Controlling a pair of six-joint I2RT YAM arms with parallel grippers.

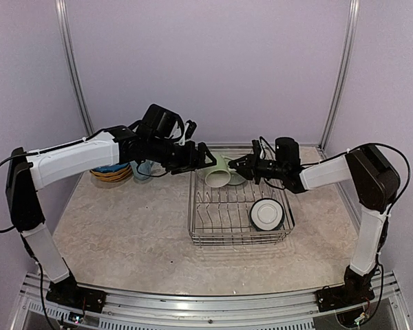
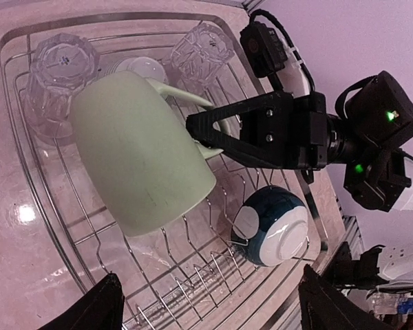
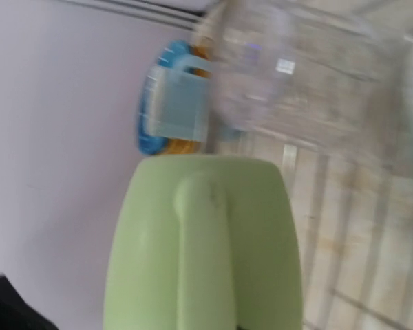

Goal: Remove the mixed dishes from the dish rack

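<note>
Hanging over dish rack, pale green mug clamped by handle in right pincer, left pincer wide nearby

No writing, label, brand mark or number can be read in any of the three views, neither on the pale green mug nor elsewhere.
</note>
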